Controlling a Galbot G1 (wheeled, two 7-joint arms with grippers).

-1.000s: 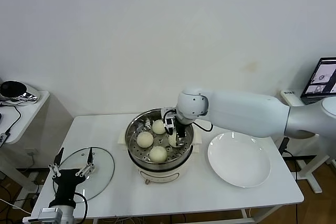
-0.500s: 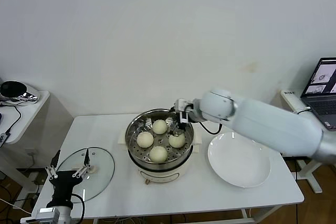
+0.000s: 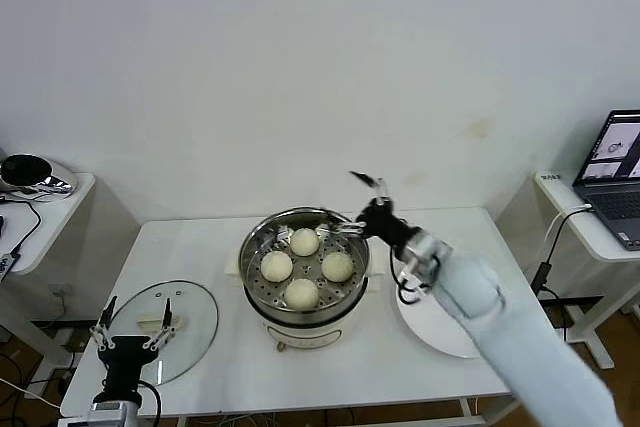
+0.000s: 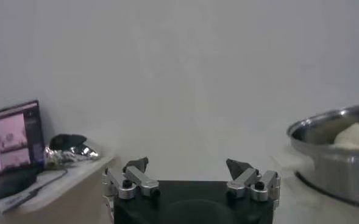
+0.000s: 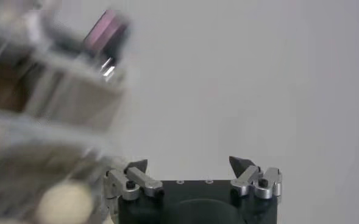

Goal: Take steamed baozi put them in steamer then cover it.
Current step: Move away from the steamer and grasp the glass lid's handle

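Nearest the robot, the left gripper (image 3: pixel 134 329) hangs spread wide and empty over the cover (image 3: pixel 170 323), a clear glass lid flat on the white table (image 3: pixel 210 247); its wrist view shows the steamer (image 4: pixel 337 155) rim. Farther back, four pale steamed baozi (image 3: pixel 303 266) sit in the shiny pot, the right gripper (image 3: pixel 350 204) gaping empty above its far rim

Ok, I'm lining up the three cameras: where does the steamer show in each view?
Head view: the steamer stands mid-table, four baozi inside.
Left wrist view: its steel wall shows at the frame's edge, one pale bun visible.
Right wrist view: it shows blurred at the lower left, a pale bun inside.
Shared landmark: the steamer's shiny rim.
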